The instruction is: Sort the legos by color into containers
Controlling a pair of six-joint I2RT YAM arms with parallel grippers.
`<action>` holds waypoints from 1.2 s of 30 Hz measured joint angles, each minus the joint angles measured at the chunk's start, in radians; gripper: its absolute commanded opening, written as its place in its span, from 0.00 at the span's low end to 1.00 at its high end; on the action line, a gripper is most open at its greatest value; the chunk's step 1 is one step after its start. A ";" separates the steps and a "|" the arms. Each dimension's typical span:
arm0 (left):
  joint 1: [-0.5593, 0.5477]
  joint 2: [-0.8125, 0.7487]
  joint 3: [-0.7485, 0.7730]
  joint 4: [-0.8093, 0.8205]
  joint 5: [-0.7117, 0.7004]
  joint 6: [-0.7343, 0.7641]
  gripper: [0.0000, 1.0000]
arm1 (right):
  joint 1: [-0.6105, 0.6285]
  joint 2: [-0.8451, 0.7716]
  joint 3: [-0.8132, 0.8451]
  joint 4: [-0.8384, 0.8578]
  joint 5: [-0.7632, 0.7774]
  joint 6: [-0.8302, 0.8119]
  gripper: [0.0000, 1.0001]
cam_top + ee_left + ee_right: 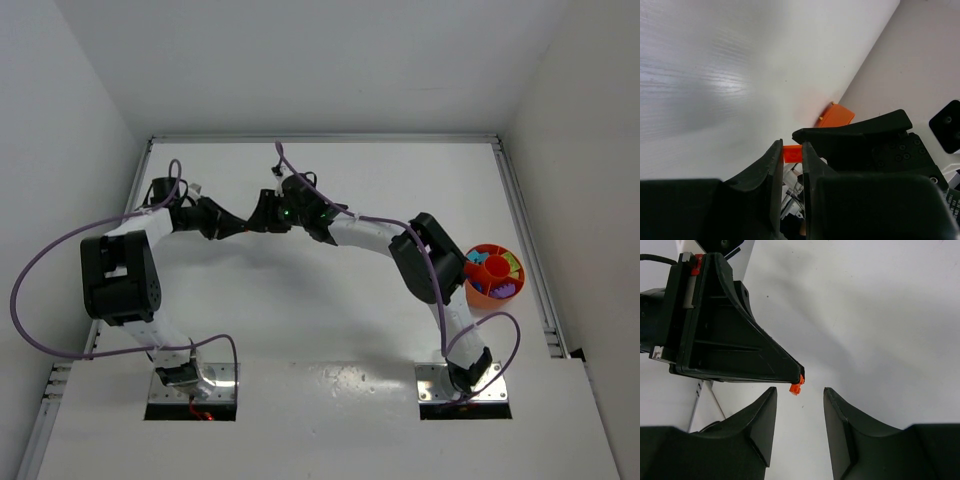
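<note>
A small orange lego (792,153) is pinched between the tips of my left gripper (792,150), which is shut on it above the table. In the right wrist view the same lego (796,387) sticks out of the left gripper's black fingertips (785,367). It sits just ahead of my right gripper (800,391), whose jaws stand open on either side without touching it. From above, the two grippers meet tip to tip, left (245,224) and right (262,214), left of the table's middle, toward the back. The orange bowl (481,295) by the right edge holds blue, purple and yellow-green legos.
The right arm's elbow (420,262) hangs just left of the bowl. Purple cables (40,255) loop off both arms. Metal rails (525,230) border the table, with white walls close behind and at both sides.
</note>
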 measured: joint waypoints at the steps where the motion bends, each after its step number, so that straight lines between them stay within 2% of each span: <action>1: 0.000 0.000 -0.001 0.002 0.003 -0.003 0.00 | 0.000 0.000 0.000 0.000 0.000 0.000 0.42; 10: -0.005 -0.002 -0.013 0.017 0.012 -0.018 0.00 | 0.000 0.008 0.000 0.006 -0.005 -0.001 0.40; 16: -0.010 -0.013 -0.019 0.031 0.015 -0.023 0.00 | 0.000 0.009 0.000 0.010 -0.009 -0.002 0.35; 18: -0.014 -0.013 -0.019 0.035 0.014 -0.024 0.00 | 0.000 0.009 0.000 0.010 -0.010 -0.005 0.27; 23: -0.021 -0.021 -0.033 0.059 0.008 -0.027 0.00 | 0.001 0.009 0.000 0.016 -0.022 -0.016 0.19; 27: -0.021 -0.028 -0.046 0.076 0.004 -0.037 0.02 | 0.002 0.010 0.000 0.017 -0.027 -0.032 0.00; 28: -0.021 -0.028 -0.047 0.078 0.003 -0.039 0.10 | 0.002 0.010 0.000 0.018 -0.027 -0.039 0.00; 29: -0.021 -0.030 -0.051 0.085 0.002 -0.040 0.29 | 0.002 0.011 0.000 0.018 -0.026 -0.044 0.00; 32: -0.022 -0.040 -0.060 0.092 0.000 -0.035 0.60 | 0.003 0.011 0.000 0.025 -0.026 -0.065 0.00; 33: -0.023 -0.047 -0.063 0.092 0.003 -0.031 0.87 | 0.003 0.010 -0.002 0.030 -0.026 -0.078 0.00; 34: -0.023 -0.056 -0.065 0.091 0.005 -0.019 0.99 | 0.005 0.006 -0.009 0.034 -0.020 -0.092 0.00; 36: -0.024 -0.082 -0.067 0.082 0.004 -0.010 1.00 | 0.004 -0.020 -0.048 0.034 -0.016 -0.129 0.00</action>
